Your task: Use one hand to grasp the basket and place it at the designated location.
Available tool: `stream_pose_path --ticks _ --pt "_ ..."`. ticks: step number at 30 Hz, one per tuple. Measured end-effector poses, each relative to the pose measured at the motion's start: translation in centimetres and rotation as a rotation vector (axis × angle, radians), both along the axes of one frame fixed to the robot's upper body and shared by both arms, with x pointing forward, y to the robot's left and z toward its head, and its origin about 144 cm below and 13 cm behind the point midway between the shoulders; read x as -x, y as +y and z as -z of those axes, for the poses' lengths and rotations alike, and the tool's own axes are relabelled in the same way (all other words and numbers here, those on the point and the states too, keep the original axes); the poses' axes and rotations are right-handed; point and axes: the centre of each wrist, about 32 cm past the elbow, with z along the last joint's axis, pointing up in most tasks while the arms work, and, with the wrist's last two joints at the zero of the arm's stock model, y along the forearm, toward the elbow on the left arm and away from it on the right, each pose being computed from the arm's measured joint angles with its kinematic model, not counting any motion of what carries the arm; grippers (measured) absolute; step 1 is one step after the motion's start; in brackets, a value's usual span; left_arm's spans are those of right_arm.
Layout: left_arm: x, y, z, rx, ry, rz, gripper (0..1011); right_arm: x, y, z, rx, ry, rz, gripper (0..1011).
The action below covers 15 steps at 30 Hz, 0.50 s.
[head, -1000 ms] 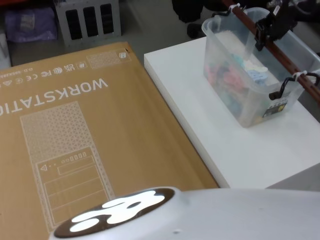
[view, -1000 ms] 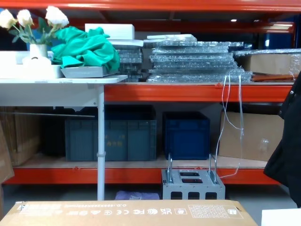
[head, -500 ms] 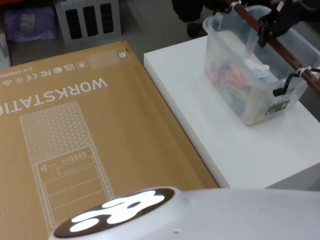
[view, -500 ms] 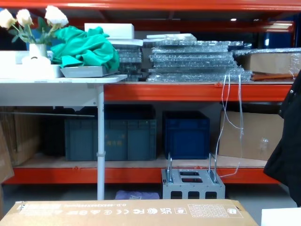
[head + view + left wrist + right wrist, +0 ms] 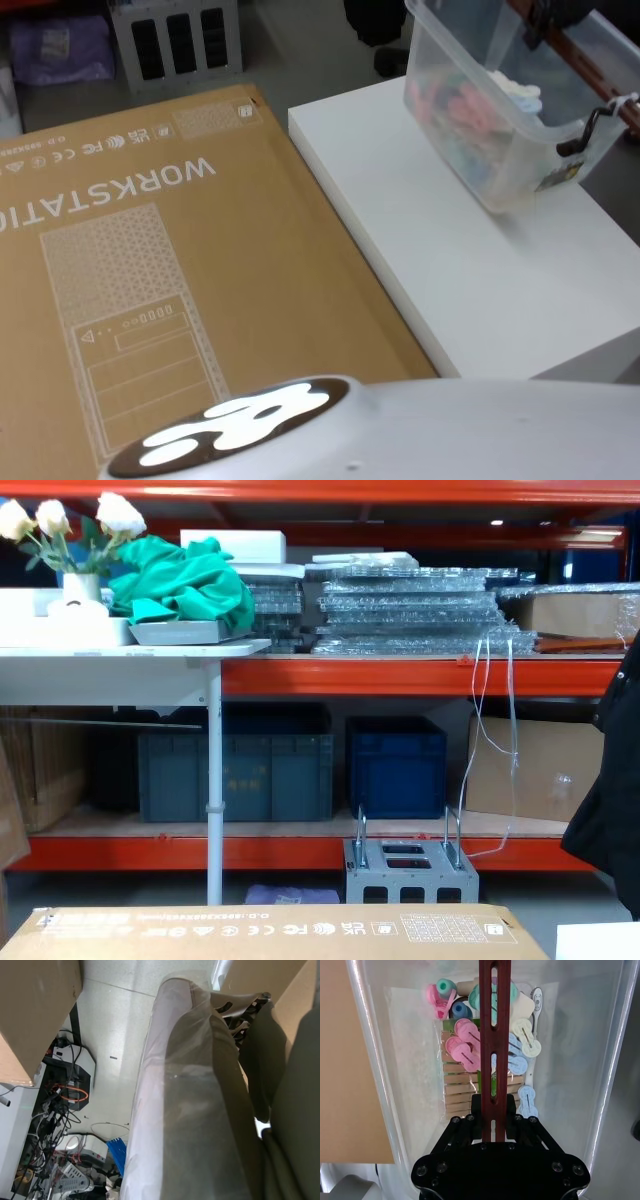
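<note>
White table (image 5: 480, 290), far right: right gripper (image 5: 493, 1103) clamped mid-handle (image 5: 493, 1035), but the basket (image 5: 470, 150) hangs tilted, seemingly lifted for carrying.

We see the clear basket (image 5: 520, 170) tilted at upper right, its red-brown handle (image 5: 495, 1020) clamped by our right gripper (image 5: 493, 1104).

So the clear basket (image 5: 480, 120) is tilting over the far right end of the white table (image 5: 480, 300), stuffed with pastel bits, and the right gripper (image 5: 545, 12) is holding its red-brown handle (image 5: 615, 95) up at the top edge. Its lower corner is sitting right by the tabletop, can't tell if it's actually touching. A big cardboard box (image 5: 180, 280) printed WORKSTATION is lying flat just left of the table, with a grey metal block (image 5: 175, 40) sitting beyond it.
</note>
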Motion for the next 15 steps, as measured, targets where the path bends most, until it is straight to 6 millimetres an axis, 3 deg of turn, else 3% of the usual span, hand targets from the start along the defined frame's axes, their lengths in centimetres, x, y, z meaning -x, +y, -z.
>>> stream_pose_path --ticks 6,15 --pt "0.0 0.0 0.0 0.000 0.000 0.000 0 0.4 0.0 -1.5 -0.002 -0.038 -0.012 237" --pt "0.0 0.0 0.0 0.000 0.000 0.000 0 0.4 0.2 -1.9 0.003 -0.052 -0.027 237"
